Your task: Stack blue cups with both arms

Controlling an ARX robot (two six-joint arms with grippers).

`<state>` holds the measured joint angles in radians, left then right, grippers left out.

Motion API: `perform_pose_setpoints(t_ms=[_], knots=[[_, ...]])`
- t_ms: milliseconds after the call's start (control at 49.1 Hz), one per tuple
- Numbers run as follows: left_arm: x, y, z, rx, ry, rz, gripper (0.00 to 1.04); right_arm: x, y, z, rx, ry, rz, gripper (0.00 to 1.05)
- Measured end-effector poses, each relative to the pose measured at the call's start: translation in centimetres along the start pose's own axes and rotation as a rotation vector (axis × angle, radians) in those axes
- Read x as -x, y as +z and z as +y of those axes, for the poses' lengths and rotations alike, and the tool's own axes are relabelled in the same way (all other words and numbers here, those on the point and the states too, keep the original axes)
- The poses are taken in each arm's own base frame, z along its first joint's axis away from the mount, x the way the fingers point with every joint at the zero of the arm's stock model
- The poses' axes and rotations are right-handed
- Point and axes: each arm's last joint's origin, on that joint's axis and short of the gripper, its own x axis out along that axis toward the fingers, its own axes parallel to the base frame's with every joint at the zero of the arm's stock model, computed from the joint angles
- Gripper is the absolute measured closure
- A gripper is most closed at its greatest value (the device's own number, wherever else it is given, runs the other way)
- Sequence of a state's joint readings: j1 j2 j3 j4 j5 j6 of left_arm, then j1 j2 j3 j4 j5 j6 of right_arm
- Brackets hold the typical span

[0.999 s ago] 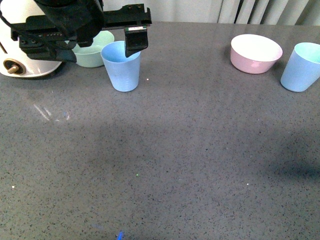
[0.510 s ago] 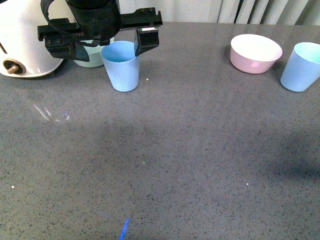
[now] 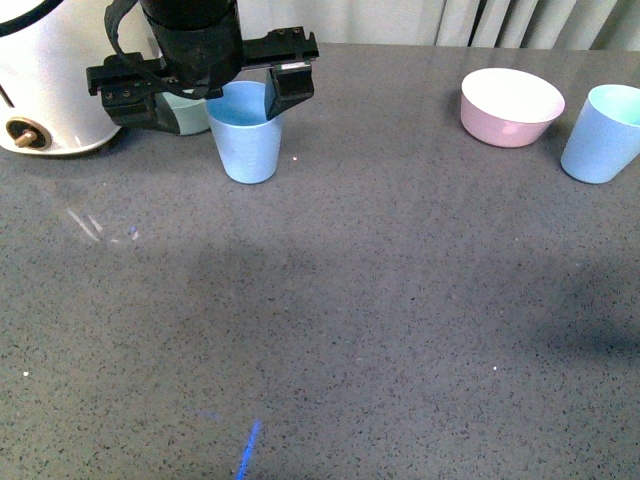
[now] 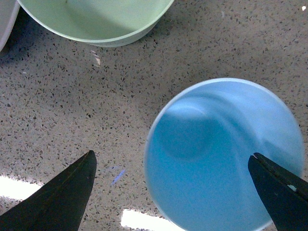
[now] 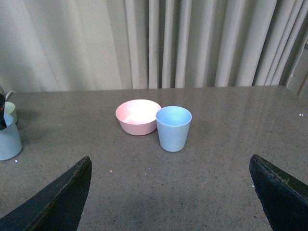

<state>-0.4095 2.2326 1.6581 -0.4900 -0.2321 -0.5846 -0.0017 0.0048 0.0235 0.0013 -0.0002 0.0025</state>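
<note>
Left cup [image 3: 245,135]: we are seeing it upright and empty on the table [image 3: 380,300], just in front of the green bowl [image 4: 96,19].
Right cup [image 3: 603,133]: we are finding it upright beside the pink bowl [image 3: 511,105], well apart from the left cup.
Left gripper [image 4: 171,161]: we are holding it spread wide astride the left cup's wall, one finger inside the rim and one outside, touching nothing.
Right gripper [image 5: 169,163]: we are carrying it spread wide and empty, well back from the right cup.
Handling: we are judging both cups light, stiff and smooth-walled, so easy to tip or let slip.
Hold: we are favouring a gentle pinch across the wall just under the rim.
</note>
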Motion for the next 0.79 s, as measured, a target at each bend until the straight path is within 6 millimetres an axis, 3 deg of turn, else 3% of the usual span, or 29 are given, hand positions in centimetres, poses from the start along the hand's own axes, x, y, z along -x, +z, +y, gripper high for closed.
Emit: perform_pose_setpoints(t_ms=[102,163,591,795], knots=[[-0.3,-0.1,0.0,-0.002,0.011,0.009,0.11,0.0,0.0,0.0,0.000,0.000,0.000,0.09],[-0.4,-0.1,0.0,-0.002,0.014,0.011,0.19,0.0,0.0,0.0,0.000,0.000,0.000,0.09],[-0.5,-0.6,-0.5,-0.016,0.033,0.042,1.01,0.0,0.0,0.0,0.000,0.000,0.000,0.09],[-0.1,-0.8,-1.1,-0.029,0.021,0.027,1.03,0.0,0.0,0.0,0.000,0.000,0.000,0.09]])
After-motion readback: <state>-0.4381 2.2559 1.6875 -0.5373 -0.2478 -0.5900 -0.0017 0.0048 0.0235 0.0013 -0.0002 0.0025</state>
